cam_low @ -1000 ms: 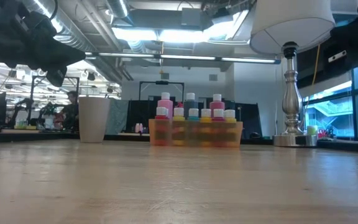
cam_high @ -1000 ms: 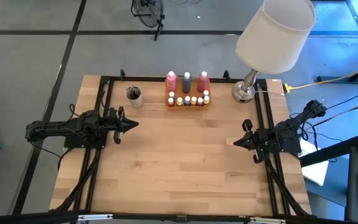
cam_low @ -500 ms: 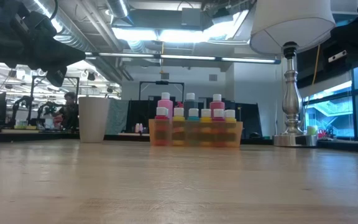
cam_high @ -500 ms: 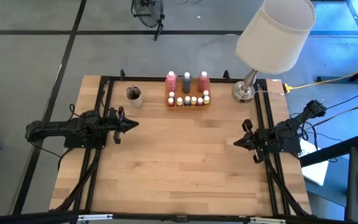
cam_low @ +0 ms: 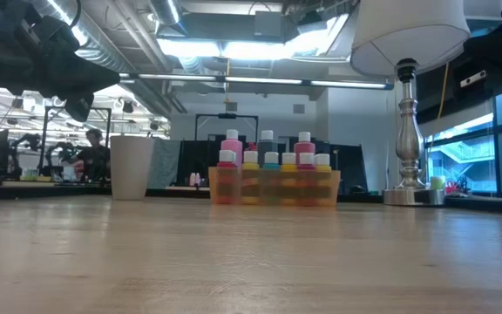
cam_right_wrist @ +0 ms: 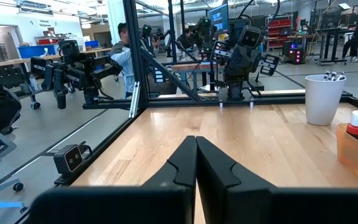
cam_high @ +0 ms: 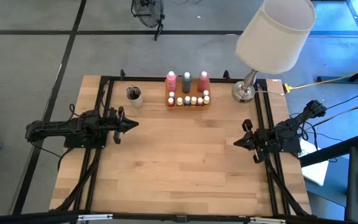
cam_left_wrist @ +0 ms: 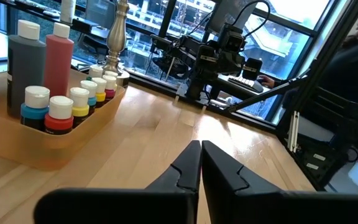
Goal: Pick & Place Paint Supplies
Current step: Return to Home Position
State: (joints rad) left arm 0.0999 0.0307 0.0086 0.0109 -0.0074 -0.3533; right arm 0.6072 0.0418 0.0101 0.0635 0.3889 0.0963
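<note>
Treat the table (cam_high: pixel 185 155) as finished ground and steer wide of the lamp (cam_high: pixel 275 31), just right of the orange tray (cam_high: pixel 187 104). Park the left gripper (cam_high: pixel 129 124) well apart from the tray, to its near-left, fingers pressed together on nothing. Settle the right gripper (cam_high: pixel 240 142) well apart to its near-right, likewise closed and empty. Leave alone the three tall bottles (cam_high: pixel 186 80) in the tray's back row, the beige cup (cam_high: pixel 133 96) just left of the tray, the small pots (cam_high: pixel 188 100) along its front row, and the thin brushes (cam_high: pixel 131 91) poking from the cup.
</note>
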